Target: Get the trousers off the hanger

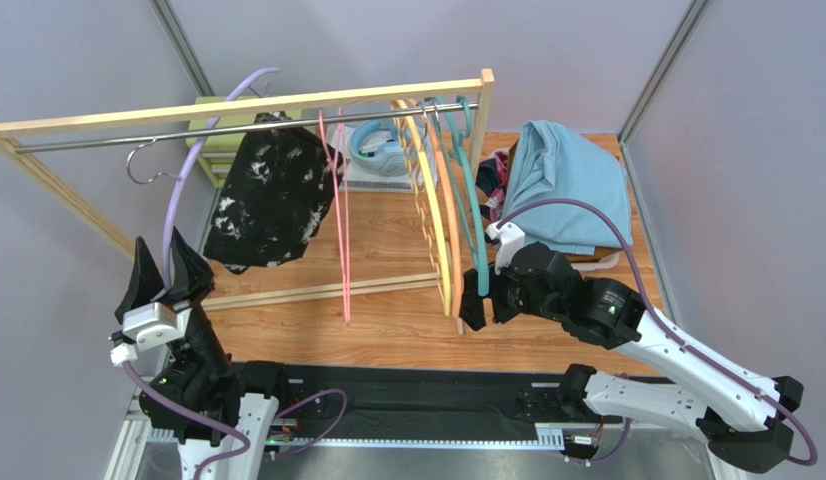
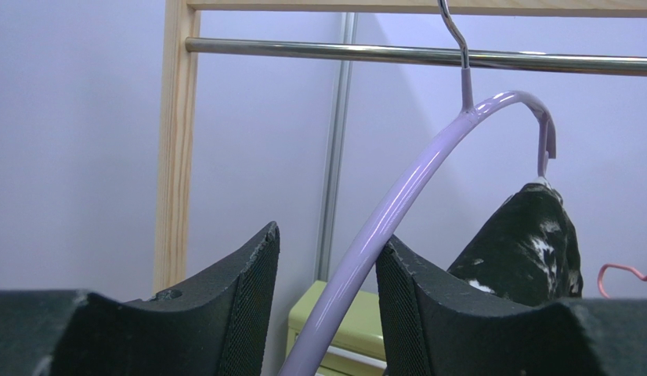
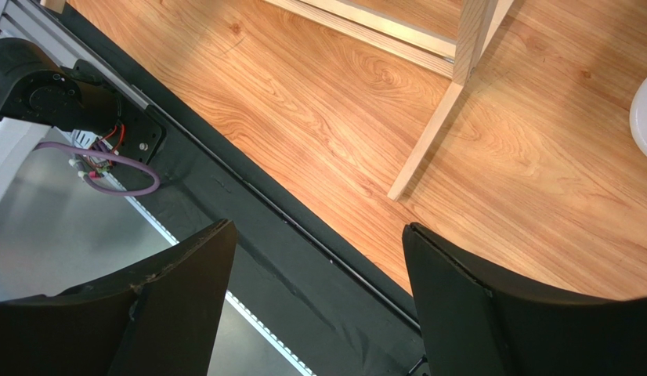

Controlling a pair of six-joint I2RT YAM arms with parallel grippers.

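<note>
Nearest to the lens, in the left wrist view, are the two black fingers of the left claw (image 2: 327, 235). They stand partly apart. The smooth tube of the lilac hanger (image 2: 401, 196) passes up between them, close to the finger at the right of the frame. It is clamped between the two fingers.

The biggest thing is the wooden rack (image 1: 237, 103), which crosses the upper half of the top view, with a metal rail (image 2: 342, 53) under its top bar. It stands on the wood worktop (image 1: 387, 320).

The black speckled trousers (image 1: 267, 200) hang on the lilac hanger at the centre left of the top view. The light blue trousers (image 1: 572, 180) lie off the rack, in a heap at the upper right, with some other cloth showing at the heap's left edge.

Near the rack's right post hangs a group of bare hangers (image 1: 434, 210), and between them and the black pair there is a thin pink hanger (image 1: 343, 250).

The right claw (image 3: 319, 227) is at the centre right, wide open and empty, above the near edge of the worktop.

The black pair looks soft, light and limp, and I judge that it will slide easily on the glossy tube. A good place to grasp is the low hanging fold, well in from the edge. The hanger has its hook off the rail, so it needs steadying.
</note>
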